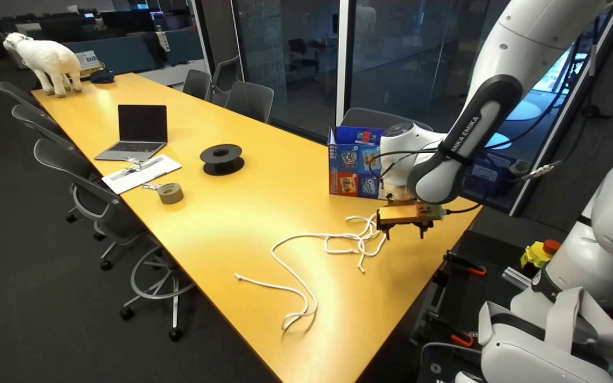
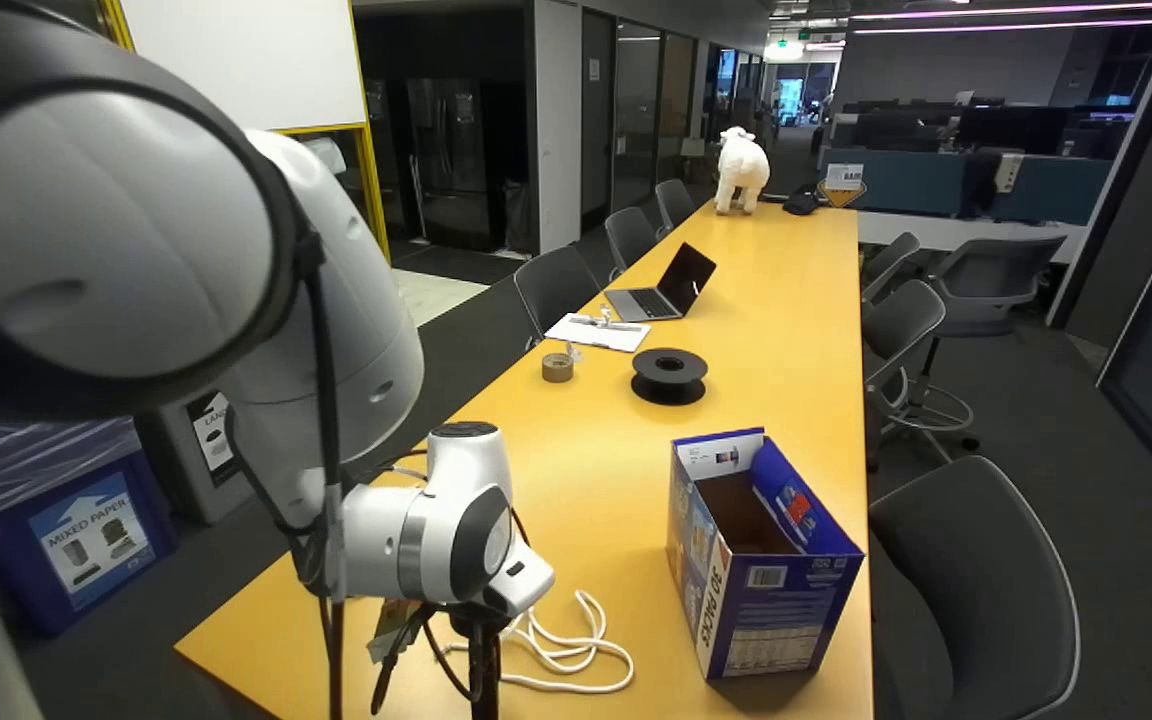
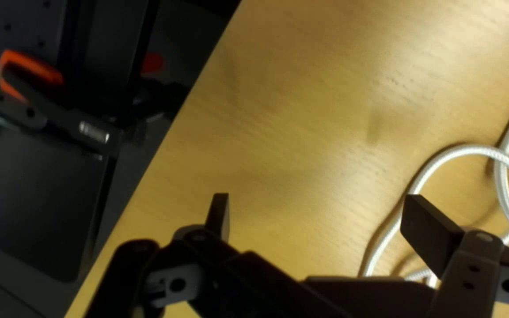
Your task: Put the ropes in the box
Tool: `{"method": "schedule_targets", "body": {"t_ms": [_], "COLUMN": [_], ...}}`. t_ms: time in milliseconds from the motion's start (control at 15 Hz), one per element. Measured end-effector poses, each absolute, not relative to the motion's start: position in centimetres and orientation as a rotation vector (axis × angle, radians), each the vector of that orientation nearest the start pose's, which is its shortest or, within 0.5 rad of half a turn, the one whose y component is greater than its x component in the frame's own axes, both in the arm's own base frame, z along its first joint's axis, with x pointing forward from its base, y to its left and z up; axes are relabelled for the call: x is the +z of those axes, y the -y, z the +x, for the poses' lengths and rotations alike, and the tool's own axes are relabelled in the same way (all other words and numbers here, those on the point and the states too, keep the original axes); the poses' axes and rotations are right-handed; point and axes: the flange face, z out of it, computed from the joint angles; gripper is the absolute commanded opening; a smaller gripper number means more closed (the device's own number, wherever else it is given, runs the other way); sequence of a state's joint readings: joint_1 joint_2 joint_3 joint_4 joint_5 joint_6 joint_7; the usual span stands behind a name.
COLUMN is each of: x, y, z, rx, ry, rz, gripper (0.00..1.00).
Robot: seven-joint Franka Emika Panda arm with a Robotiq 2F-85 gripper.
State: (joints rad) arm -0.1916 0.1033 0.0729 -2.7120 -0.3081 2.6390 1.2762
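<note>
White ropes [image 1: 317,234] lie loosely curled on the table, with a tangle beneath and beside the gripper and a long loop running away from it. Part of them shows in an exterior view [image 2: 626,660] and at the right of the wrist view [image 3: 466,150]. The blue printed box [image 1: 354,165] stands upright behind the gripper, partly hidden by the arm. Its top is open in an exterior view [image 2: 776,610]. My gripper [image 1: 405,235] points down above the table near the tangle. In the wrist view its fingers [image 3: 316,198] are wide apart with nothing between them; the right finger overlaps a rope loop.
The yellow table [image 1: 264,202] also bears a black spool [image 1: 221,159], a tape roll [image 1: 170,193], a white clipboard [image 1: 141,173] and a laptop [image 1: 141,133]. Chairs line its sides. The table edge and an orange-handled clamp [image 3: 29,70] are at the left of the wrist view.
</note>
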Motion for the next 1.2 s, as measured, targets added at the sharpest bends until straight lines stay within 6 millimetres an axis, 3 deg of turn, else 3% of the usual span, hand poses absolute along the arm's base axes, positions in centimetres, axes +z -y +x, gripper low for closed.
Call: {"method": "schedule_targets", "body": {"t_ms": [267,600,800,1200], "x": [14.5,15.6,16.3,16.5], "y": [1.1,0.9,2.1,4.8], "z": [39.8,43.6,44.8,45.2], "rx": [0.351,0.356,0.305,0.203], "ry": [-1.889,-1.872,-1.815,-1.653], "rz": [-2.574,-2.358,-2.375,-2.529], "gripper": [1.0,1.0,1.0,1.0]}}
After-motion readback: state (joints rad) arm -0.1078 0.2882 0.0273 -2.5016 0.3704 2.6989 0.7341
